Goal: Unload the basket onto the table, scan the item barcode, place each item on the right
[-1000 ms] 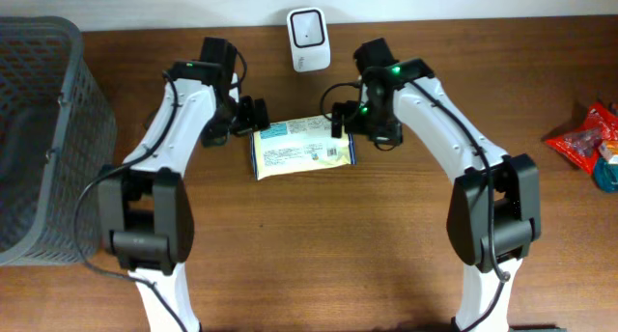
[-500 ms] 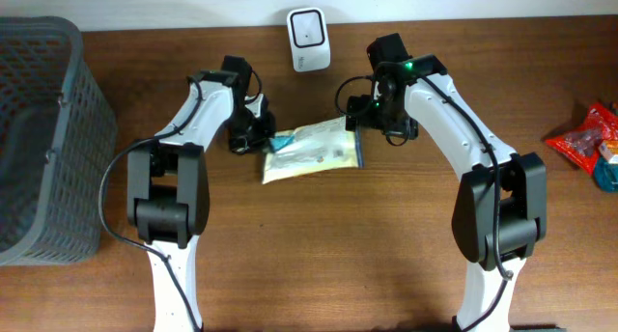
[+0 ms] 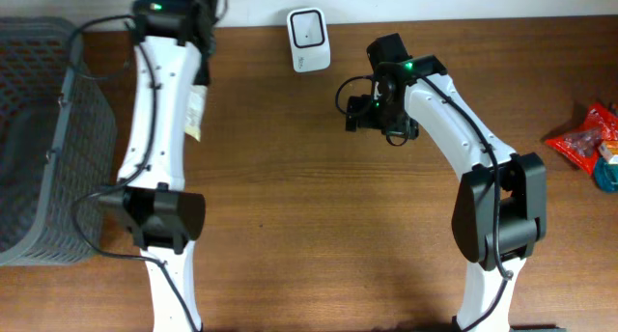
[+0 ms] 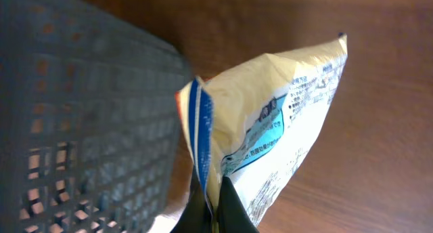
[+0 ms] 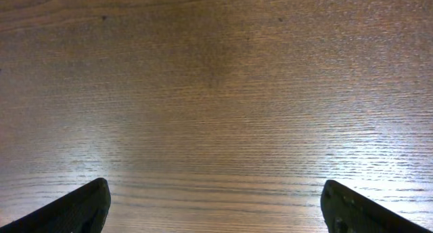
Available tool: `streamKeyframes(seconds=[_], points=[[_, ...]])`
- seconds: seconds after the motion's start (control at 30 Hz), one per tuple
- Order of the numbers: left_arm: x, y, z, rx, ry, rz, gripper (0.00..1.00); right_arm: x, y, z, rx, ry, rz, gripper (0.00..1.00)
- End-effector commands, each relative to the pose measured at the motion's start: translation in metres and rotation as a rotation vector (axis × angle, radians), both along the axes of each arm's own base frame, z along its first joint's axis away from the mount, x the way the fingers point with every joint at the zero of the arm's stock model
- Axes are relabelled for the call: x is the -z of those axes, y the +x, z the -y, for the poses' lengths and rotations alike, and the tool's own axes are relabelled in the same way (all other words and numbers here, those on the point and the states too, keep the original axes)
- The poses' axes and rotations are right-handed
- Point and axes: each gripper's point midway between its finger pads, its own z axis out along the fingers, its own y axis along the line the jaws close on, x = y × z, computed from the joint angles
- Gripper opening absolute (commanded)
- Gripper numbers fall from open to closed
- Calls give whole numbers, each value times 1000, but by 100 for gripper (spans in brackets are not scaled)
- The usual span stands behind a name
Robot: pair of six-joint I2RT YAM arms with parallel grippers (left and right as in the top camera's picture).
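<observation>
- Plainly, the carrying step is in hand: the left gripper (image 4: 215, 209) is pinched tight on the blue-edged seam of the snack pack (image 4: 277, 118), and the pack dangles from that one thin strip.
- Only the seam sits between the fingertips. The rest of the pack stretches away from them, printed face toward the wrist camera, and I judge it clear of the table (image 5: 216, 91).
- Just beside the pack stands the grey mesh basket (image 4: 81, 124). I cannot tell whether the two are touching.
- From above, the pack shows as a pale sliver tucked against the raised left arm, on the basket's side of the table.
- Further across, the right gripper (image 5: 216, 213) is spread wide over bare wood, holding nothing.
- Farthest back, the white scanner (image 3: 309, 28) stands by the wall, well apart from the pack.
- Next, the pack needs dropping into the basket. Where the barcode is I cannot make out, and so slim a grip may let the pack sway.
</observation>
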Motion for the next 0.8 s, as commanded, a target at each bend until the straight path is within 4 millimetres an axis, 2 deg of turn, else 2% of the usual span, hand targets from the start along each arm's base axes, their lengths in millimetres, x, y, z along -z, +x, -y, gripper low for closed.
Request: streamKeyframes(seconds=[0.0,0.07,0.1,0.17,0.2,0.23,0.27,0.3,0.33,0.4,0.43,0.47,0.5,0.57,0.6,0.63,0.67,0.7,0.77], points=[[43,-11,43,67,-16,-118,0,-6,3,-1,-12,-8,21,99],[73,-13,81,133,-86,-155,0,-6,3,-1,-12,-8,21,99],[80,-14,101,158,-162,-161,0,-6,3,-1,-12,-8,21,99],[89,-18,180,259,-509,-176,0,-6,3,-1,-12,-8,21,99],[87,-21,200,288,-603,-187,4,-6,3,-1,-12,-8,21,99],[85,-24,215,309,-676,-194,21,-6,3,-1,-12,-8,21,99],[82,-26,229,328,-751,-205,64,-6,3,-1,-11,-8,21,99],[81,-26,231,333,-764,-202,77,-6,3,-1,-11,-8,21,99],[77,-24,232,338,-767,-191,78,-6,3,-1,-11,-8,21,99],[51,-14,235,368,-800,-123,79,-6,3,-1,-11,-8,21,98],[28,-5,228,377,-803,-59,78,-6,3,-1,-12,-8,21,99],[13,2,214,361,-781,-9,73,-6,3,-1,-12,-8,21,99],[9,7,196,331,-741,16,67,-6,3,-1,-11,-8,21,99],[15,19,133,201,-585,39,66,-8,9,-3,-12,4,46,99],[18,21,109,144,-557,40,70,-11,16,-10,-18,38,76,99],[20,22,88,84,-552,41,74,-13,15,-21,-32,99,70,99],[22,22,70,42,-550,42,99,-23,19,-51,-166,229,112,99],[24,24,55,11,-549,47,99,-37,20,-85,-376,339,198,99],[24,26,28,-101,-561,80,99,-46,22,-122,-611,296,342,99]])
